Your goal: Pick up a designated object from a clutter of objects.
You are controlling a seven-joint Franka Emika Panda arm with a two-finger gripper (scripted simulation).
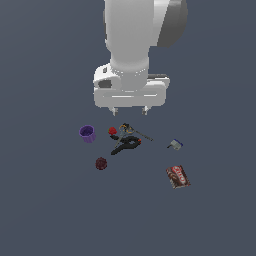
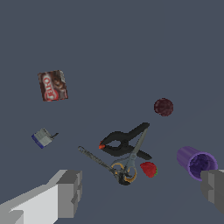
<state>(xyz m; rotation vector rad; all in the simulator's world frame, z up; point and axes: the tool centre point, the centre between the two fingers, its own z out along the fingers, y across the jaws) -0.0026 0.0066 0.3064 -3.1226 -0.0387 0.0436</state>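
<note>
The designated object is a tiny light-grey block with a blue edge, lying apart from the clutter toward the exterior view's right; in the wrist view this designated object lies near the red-brown box. My gripper hangs above the clutter, open, with nothing between its fingers. Below it lie the black-handled tool, crossed by scissors, and a strawberry. The purple cup stands at the exterior view's left. A dark-red ball rests nearer the front.
A red-brown flat box lies in front of the grey block at the exterior view's right. Everything sits on a plain dark grey floor.
</note>
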